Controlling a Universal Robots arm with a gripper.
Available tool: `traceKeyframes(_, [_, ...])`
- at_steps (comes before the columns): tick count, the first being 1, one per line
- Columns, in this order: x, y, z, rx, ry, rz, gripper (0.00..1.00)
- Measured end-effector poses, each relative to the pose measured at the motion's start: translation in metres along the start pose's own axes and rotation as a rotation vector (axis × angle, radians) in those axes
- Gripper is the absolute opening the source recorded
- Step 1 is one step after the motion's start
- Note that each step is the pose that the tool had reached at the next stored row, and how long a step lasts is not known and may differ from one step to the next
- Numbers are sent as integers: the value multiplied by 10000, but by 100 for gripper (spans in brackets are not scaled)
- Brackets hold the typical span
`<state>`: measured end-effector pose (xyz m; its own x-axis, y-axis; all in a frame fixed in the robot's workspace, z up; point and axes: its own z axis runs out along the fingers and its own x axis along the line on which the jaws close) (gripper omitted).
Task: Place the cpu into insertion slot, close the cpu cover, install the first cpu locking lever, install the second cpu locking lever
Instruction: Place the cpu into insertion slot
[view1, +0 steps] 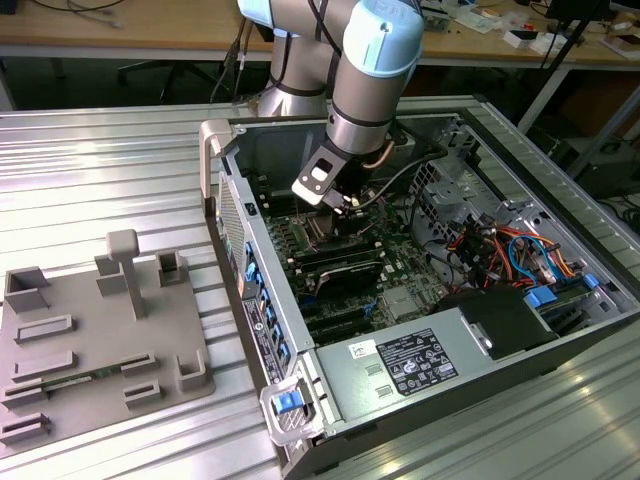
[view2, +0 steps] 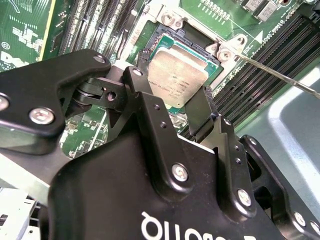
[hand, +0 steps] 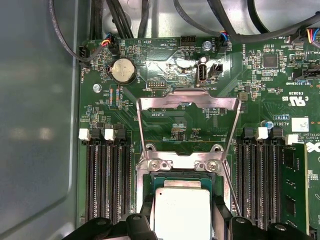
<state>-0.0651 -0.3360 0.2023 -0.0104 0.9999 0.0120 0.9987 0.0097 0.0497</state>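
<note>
The arm (view1: 370, 60) hung inside the open computer case (view1: 255, 275), its gripper (view1: 338, 205) just above the motherboard (view1: 292, 237), while a grey fixture plate (view1: 90, 320) lay on the exterior view's left.

cpu cover (hand: 187, 101) raised open, memory slots (hand: 107, 180) either side, cables (hand: 115, 15) beyond

cpu (hand: 180, 212): the top is showing smooth, silvery-grey metal with a dull, soft sheen.
cpu cover (hand: 187, 102): it is looking like thin bare metal, silver and bright, and is catching the light.
insertion slot (hand: 182, 164): the rim is gleaming as silver metal with shiny screw heads.
hand (view2: 170, 84): the body is appearing matt black and slightly grainy, and its screws are shining like polished steel.
motherboard (hand: 260, 100): the green surface is looking lacquered and a little glossy.
tabletop (view1: 100, 170): the ribbed metal is reflecting the light with a satin finish.
tray (view1: 100, 330): it is looking like matt grey plastic.
</note>
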Motion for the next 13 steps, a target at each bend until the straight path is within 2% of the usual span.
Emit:
traceKeyframes(1, [0,0,-1,1,-64,-3,55])
traceKeyframes(5, [0,0,1,2,-118,-6,55])
traceKeyframes(13, [2,0,7,1,-121,-6,55])
